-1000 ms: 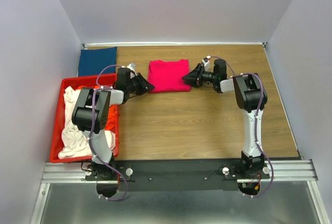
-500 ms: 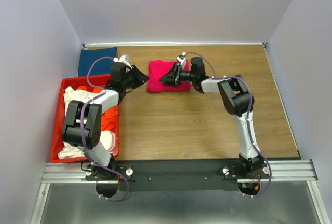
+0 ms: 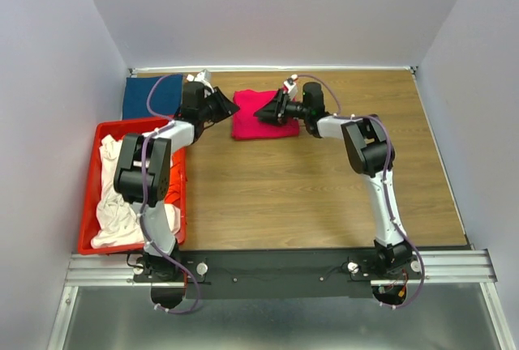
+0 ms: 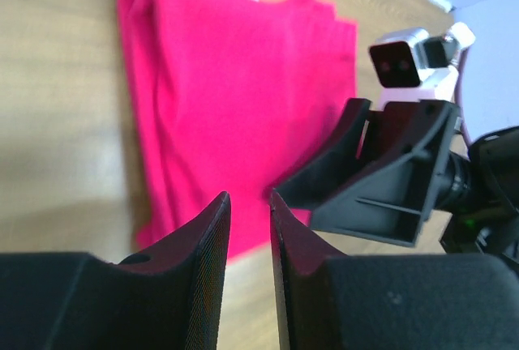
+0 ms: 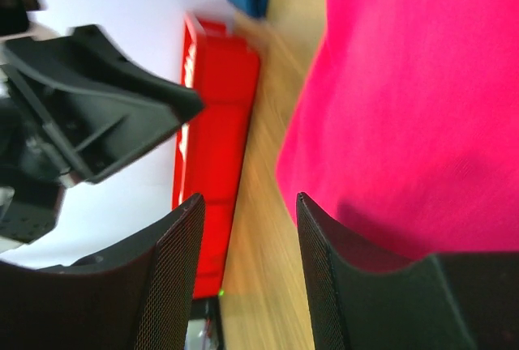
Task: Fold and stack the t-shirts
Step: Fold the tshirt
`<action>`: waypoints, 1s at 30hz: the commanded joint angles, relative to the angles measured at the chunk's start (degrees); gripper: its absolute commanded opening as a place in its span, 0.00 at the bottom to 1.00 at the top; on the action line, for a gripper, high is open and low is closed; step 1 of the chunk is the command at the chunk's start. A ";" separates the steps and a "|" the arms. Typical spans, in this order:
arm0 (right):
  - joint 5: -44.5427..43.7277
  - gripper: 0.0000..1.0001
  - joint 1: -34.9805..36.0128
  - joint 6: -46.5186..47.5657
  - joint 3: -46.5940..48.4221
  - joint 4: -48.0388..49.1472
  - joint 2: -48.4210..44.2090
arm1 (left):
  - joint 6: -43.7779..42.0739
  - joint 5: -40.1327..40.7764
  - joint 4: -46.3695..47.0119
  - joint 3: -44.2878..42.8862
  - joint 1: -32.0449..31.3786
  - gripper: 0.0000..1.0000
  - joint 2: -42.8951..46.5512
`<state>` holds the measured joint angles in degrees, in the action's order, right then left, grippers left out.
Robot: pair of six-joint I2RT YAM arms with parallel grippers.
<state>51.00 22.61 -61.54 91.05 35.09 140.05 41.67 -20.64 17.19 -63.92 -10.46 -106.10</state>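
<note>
magenta-pink cloth t-shirt [image 3: 261, 115] folded, unstacked | dark blue cloth t-shirt [image 3: 150, 96] folded apart | cream-white cloth shirt [image 3: 113, 204] in red plastic crate [image 3: 130, 125] | left fingers [image 4: 207, 269] barely parted, right fingers [image 5: 174, 285] spread

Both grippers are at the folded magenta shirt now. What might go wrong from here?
1. The left gripper and right gripper face each other closely at the left edge of the folded magenta-pink cloth t-shirt; they may collide.
2. The right gripper appears low over the cloth, so a sideways move may drag it and undo the fold.
</note>
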 commanded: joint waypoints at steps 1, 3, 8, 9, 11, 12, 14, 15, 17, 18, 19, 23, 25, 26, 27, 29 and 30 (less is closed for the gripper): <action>-3.71 0.56 -4.41 3.53 5.79 -1.43 -2.24 | -1.07 -4.14 2.76 -7.08 -0.26 0.34 -6.98; -4.33 0.56 -6.52 2.66 8.43 -1.43 0.04 | -0.36 -4.93 2.85 -11.21 -0.35 0.34 -9.55; -7.14 0.56 -9.07 1.07 16.25 -1.43 6.19 | 1.31 -7.30 3.72 -17.81 -0.35 0.34 -17.63; -7.84 0.57 -9.68 0.37 18.44 -1.43 7.42 | 1.66 -7.65 3.81 -19.99 -0.35 0.34 -18.78; -9.95 0.57 -10.39 -0.94 21.61 -1.60 10.85 | 2.45 -8.18 3.99 -23.24 -0.26 0.34 -22.10; -10.48 0.57 -10.48 -0.95 21.63 -1.69 11.99 | 2.97 -8.36 3.82 -24.40 -0.26 0.34 -23.35; -11.45 0.57 -10.66 -2.44 24.26 -2.31 15.24 | 4.47 -8.27 3.03 -26.42 -0.18 0.34 -26.41; -11.71 0.57 -10.74 -2.97 24.96 -2.66 16.04 | 4.91 -8.10 2.76 -27.91 0.00 0.34 -27.30; -13.20 0.57 -10.83 -2.80 25.85 -4.50 17.79 | 6.74 -7.92 1.36 -28.89 0.26 0.34 -29.41; -13.56 0.57 -10.92 -1.93 26.11 -7.20 18.33 | 7.54 -7.83 1.35 -28.80 0.79 0.34 -29.68; -14.26 0.57 -11.01 -1.40 26.20 -8.36 18.50 | 8.68 -7.66 1.53 -28.37 1.05 0.34 -29.86; -17.60 0.57 -11.80 0.71 23.05 -10.74 17.46 | 11.94 -6.87 1.97 -25.56 2.63 0.34 -28.55; -17.17 0.57 -12.24 2.12 22.34 -11.18 15.70 | 12.03 -6.26 1.71 -24.32 3.25 0.34 -27.50; -17.17 0.57 -12.33 3.08 22.16 -11.79 14.65 | 11.77 -5.82 1.18 -24.15 3.43 0.34 -26.27; -17.25 0.57 -12.24 6.31 22.07 -12.76 13.68 | 10.90 -5.64 0.74 -23.97 3.51 0.34 -25.48; -17.60 0.57 -12.33 10.45 22.68 -18.02 9.82 | 9.58 -4.32 -0.84 -23.97 3.60 0.34 -22.84; -17.60 0.57 -12.33 13.52 21.64 -19.61 6.24 | 8.09 -3.71 -1.45 -23.62 3.52 0.34 -21.79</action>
<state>36.91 11.14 -58.74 114.54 25.89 153.93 52.23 -26.70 18.63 -88.42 -7.46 -133.49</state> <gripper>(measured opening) 0.565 0.340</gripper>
